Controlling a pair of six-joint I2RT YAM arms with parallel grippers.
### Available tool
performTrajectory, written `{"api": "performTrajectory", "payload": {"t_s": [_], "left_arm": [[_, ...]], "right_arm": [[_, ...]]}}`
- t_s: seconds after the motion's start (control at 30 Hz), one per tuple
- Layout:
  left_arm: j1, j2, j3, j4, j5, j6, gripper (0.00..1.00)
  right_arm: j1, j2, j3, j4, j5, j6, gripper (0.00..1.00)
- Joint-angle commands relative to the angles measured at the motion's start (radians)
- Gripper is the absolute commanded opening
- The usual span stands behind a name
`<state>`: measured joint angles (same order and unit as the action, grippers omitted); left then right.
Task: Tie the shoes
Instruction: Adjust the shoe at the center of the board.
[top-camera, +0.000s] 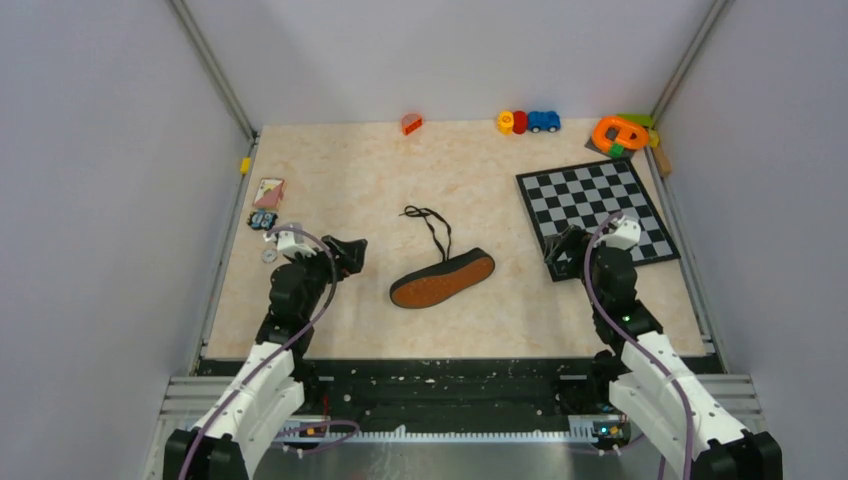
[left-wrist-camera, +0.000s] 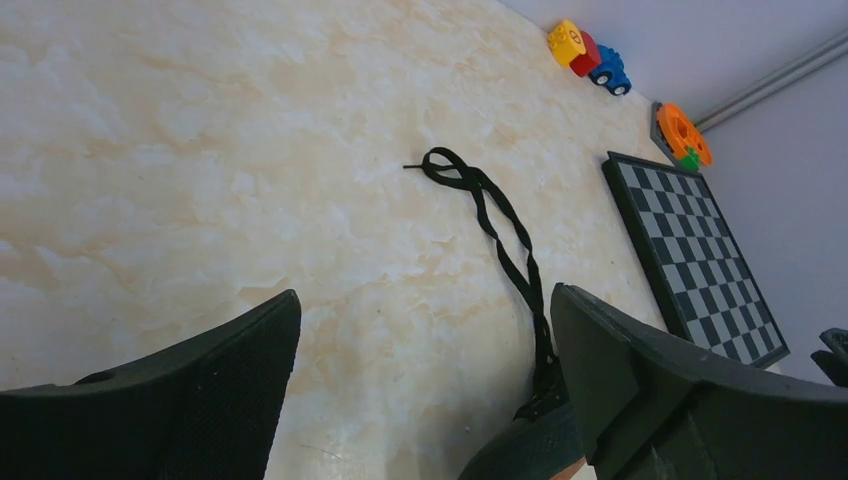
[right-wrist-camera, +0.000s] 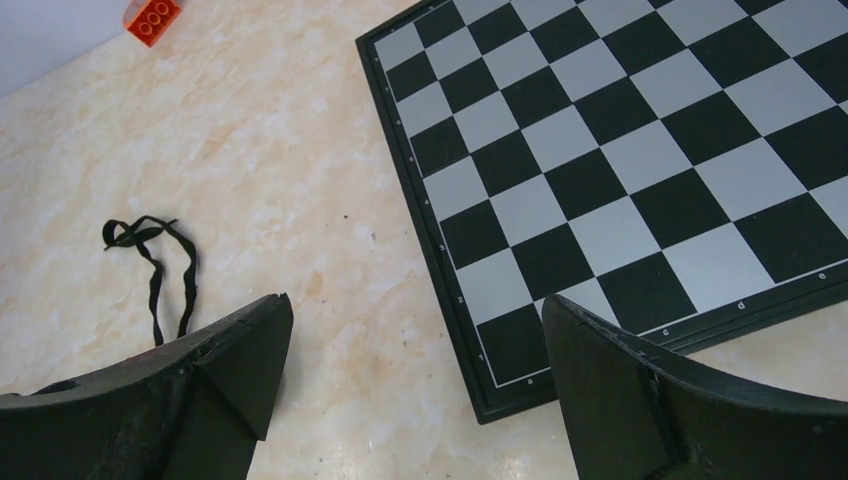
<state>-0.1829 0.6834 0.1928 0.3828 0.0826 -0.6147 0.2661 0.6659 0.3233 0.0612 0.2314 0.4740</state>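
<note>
The black sneaker (top-camera: 443, 279) lies on its side in the middle of the table, its orange-red sole facing the arms. Its thin black laces (top-camera: 428, 225) trail loose toward the back; they also show in the left wrist view (left-wrist-camera: 495, 220) and the right wrist view (right-wrist-camera: 155, 265). The shoe's black upper (left-wrist-camera: 525, 450) shows by my left gripper's right finger. My left gripper (top-camera: 352, 255) is open and empty, left of the shoe. My right gripper (top-camera: 560, 252) is open and empty, right of the shoe, over the chessboard's near-left corner.
A chessboard (top-camera: 594, 207) lies at the right, also in the right wrist view (right-wrist-camera: 620, 170). Toy blocks (top-camera: 528, 122), an orange ring toy (top-camera: 620, 133) and a red brick (top-camera: 411, 124) line the back wall. A card (top-camera: 268, 192) and small items (top-camera: 263, 220) lie at the left.
</note>
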Motion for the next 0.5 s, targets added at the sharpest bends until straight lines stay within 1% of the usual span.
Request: {"api": "performTrajectory", "payload": {"t_s": [0.0,0.07,0.2,0.23,0.3,0.37,0.47], "left_arm": [[0.0,0.009,0.045,-0.054,-0.073,-0.069,0.98],[0.0,0.012,0.053,-0.086,-0.072,-0.062,0.98],[0.0,0.027,0.024,0.007,0.065,0.014,0.98],[-0.001,0.038,0.018,0.036,0.107,0.032,0.97],[-0.001,0.076,0.02,0.069,0.145,0.034,0.93],[-0.001,0.133,0.037,0.083,0.191,0.043,0.92],[-0.003,0.23,0.081,0.081,0.292,0.049,0.9]], "right_arm": [[-0.004,0.003,0.017,0.003,0.056,0.015,0.99],[-0.003,0.005,0.014,0.009,0.041,0.015,0.99],[-0.004,0.031,0.033,-0.014,0.061,0.036,0.99],[-0.003,0.042,0.042,-0.026,0.066,0.052,0.99],[-0.003,0.07,0.074,-0.049,0.038,0.095,0.99],[0.004,0.116,0.128,-0.123,-0.008,0.162,0.99],[0.063,0.206,0.238,-0.286,0.016,0.278,0.99]]}}
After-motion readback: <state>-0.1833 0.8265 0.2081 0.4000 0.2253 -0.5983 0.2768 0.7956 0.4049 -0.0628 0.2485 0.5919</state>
